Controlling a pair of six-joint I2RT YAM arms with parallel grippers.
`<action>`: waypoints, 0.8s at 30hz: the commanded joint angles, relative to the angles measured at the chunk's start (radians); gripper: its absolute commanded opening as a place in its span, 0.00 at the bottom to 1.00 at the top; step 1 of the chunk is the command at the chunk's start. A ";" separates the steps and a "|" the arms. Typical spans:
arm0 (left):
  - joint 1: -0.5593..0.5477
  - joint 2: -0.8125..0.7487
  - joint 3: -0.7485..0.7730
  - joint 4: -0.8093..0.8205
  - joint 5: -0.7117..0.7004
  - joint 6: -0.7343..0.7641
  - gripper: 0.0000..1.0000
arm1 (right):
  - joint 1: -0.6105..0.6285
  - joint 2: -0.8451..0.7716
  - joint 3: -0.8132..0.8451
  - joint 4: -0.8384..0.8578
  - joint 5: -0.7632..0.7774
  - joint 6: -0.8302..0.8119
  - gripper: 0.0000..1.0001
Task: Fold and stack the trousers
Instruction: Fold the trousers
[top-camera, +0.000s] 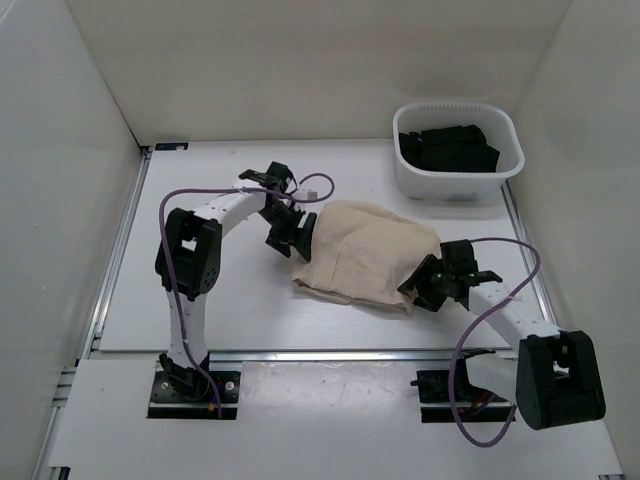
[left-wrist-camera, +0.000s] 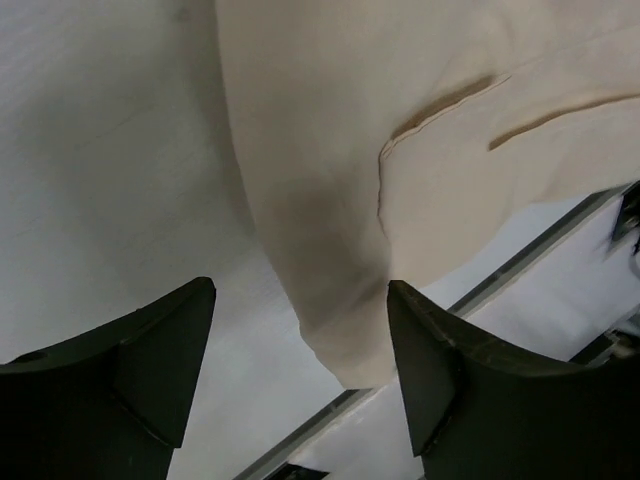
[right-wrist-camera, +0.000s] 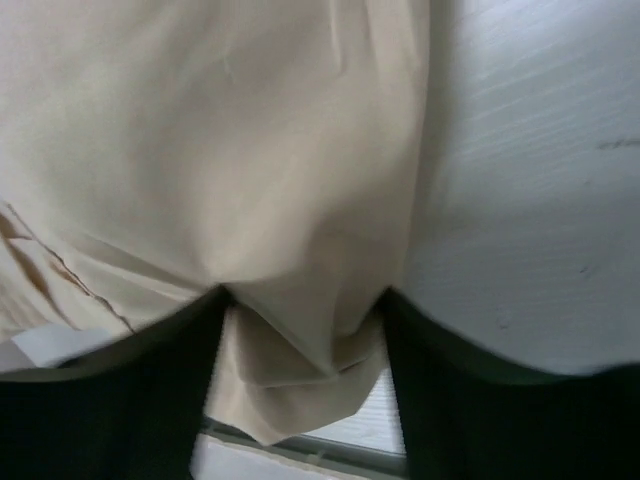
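At the middle of the table (top-camera: 200, 310), the trousers (top-camera: 365, 262) are lying as a folded beige bundle. The left jaws are standing wide apart at the bundle's left edge. A rounded cloth edge is showing in the gap between them, and it seems to touch neither finger. The right jaws are sitting at the bundle's near right corner, also spread, with a bunched fold filling the gap and pressing against both fingers (right-wrist-camera: 450, 400). Whether they are pinching it, I cannot tell.
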 joint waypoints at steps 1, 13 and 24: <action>-0.035 -0.024 -0.036 0.047 0.027 0.004 0.77 | -0.057 0.053 -0.017 0.026 -0.092 -0.096 0.56; -0.046 -0.280 -0.410 0.210 -0.039 0.004 0.14 | -0.128 0.475 0.361 -0.202 -0.379 -0.552 0.07; -0.009 -0.539 -0.607 0.242 -0.161 0.004 0.38 | -0.035 0.582 0.463 -0.260 -0.404 -0.612 0.17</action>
